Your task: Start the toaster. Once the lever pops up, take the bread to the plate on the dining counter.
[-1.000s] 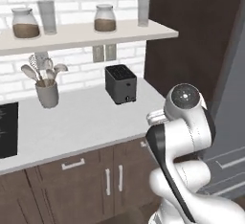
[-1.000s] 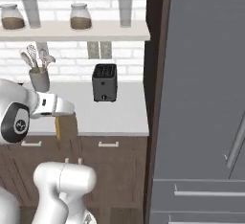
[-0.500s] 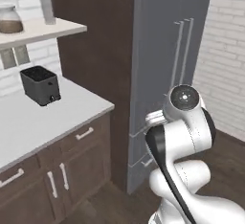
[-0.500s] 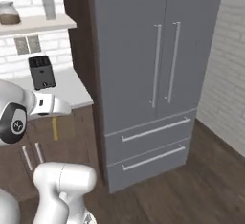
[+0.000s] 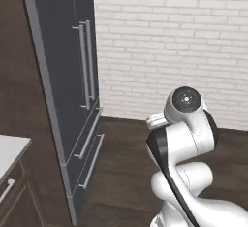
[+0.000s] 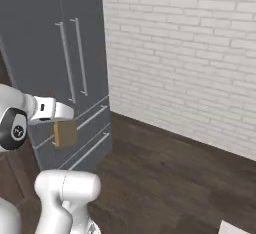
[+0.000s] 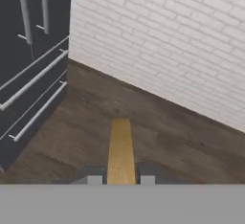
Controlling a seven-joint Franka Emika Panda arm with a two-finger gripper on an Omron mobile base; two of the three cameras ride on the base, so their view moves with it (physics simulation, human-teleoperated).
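My gripper [image 7: 120,179] is shut on the bread [image 7: 119,147], a light tan slice seen edge-on between the two dark fingertips. In the right base view the bread [image 6: 65,133] hangs below the white hand as a tan square in front of the fridge drawers, well above the floor. The toaster and the plate are out of view.
A tall dark grey fridge [image 5: 72,75] with long handles stands to the left. A white brick wall [image 5: 169,41] runs behind open dark wood floor [image 6: 165,178]. A white counter corner [image 5: 9,151] shows at lower left. A pale corner [image 6: 235,227] pokes in at bottom right.
The whole picture has swung: the base turned away from the toaster counter, past the fridge, toward the brick wall. The bread stays held in the gripper.
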